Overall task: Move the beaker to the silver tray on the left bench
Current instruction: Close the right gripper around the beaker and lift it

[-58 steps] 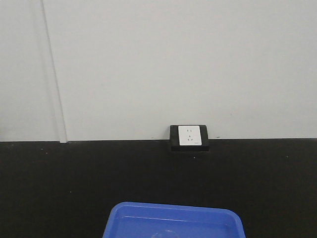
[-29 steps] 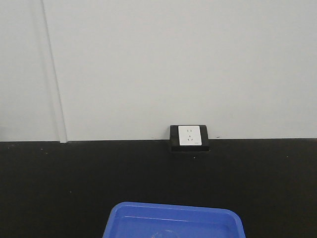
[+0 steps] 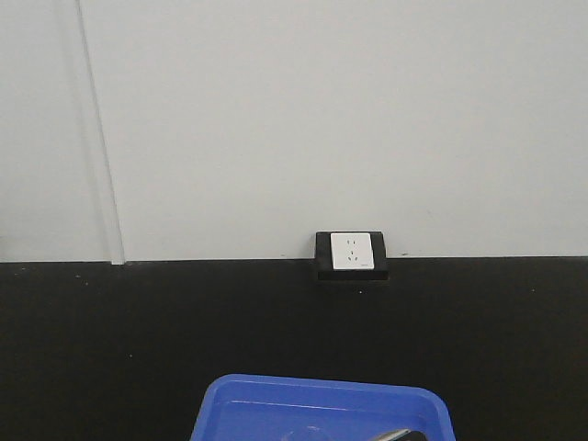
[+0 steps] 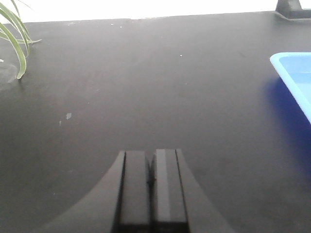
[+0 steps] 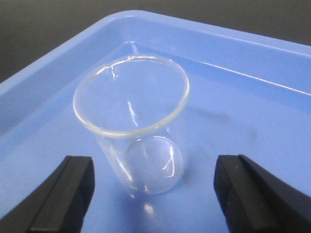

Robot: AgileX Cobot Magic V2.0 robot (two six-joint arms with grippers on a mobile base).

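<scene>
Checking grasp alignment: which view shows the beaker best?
Right wrist: the beaker stands whole, upright in the blue tray, ahead of the open right gripper. Front view catches only a faint rim at frame bottom; left wrist, none.

No text is reading clearly anywhere; a tiny mark on the wall socket (image 3: 351, 250) is showing too small to decipher.
</scene>
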